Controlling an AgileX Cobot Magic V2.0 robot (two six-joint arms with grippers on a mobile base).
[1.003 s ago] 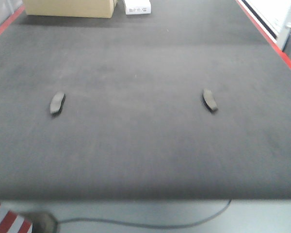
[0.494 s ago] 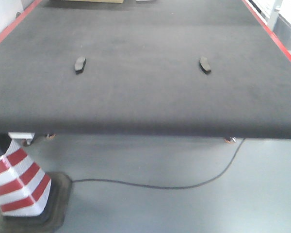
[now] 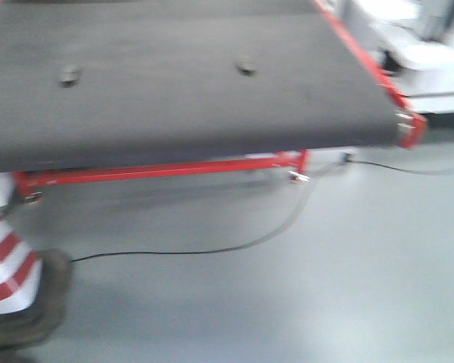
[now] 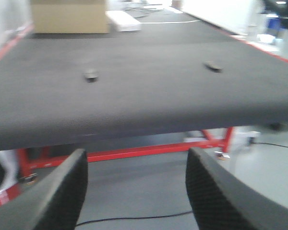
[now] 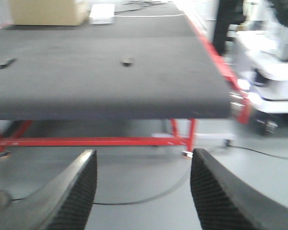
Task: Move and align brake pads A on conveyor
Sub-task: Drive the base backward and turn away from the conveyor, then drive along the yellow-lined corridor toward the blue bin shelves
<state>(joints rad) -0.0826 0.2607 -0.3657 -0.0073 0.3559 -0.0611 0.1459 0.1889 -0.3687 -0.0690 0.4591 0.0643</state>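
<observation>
Blur smears all views. Two brake pads A (image 3: 246,66) lie well apart on the conveyor (image 3: 174,113), back from its near edge, too small to show grooves. My left gripper (image 4: 137,155) and right gripper (image 5: 144,155) hang before that edge, jaws spread wide, empty; only fingers (image 4: 62,191) show.

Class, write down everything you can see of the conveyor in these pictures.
The conveyor is a wide, flat belt of dark charcoal, felt-like material, edged and underpinned by a red frame that stands on a grey floor. Two brake pads lie apart on it, and a cardboard box sits at its far end.
</observation>
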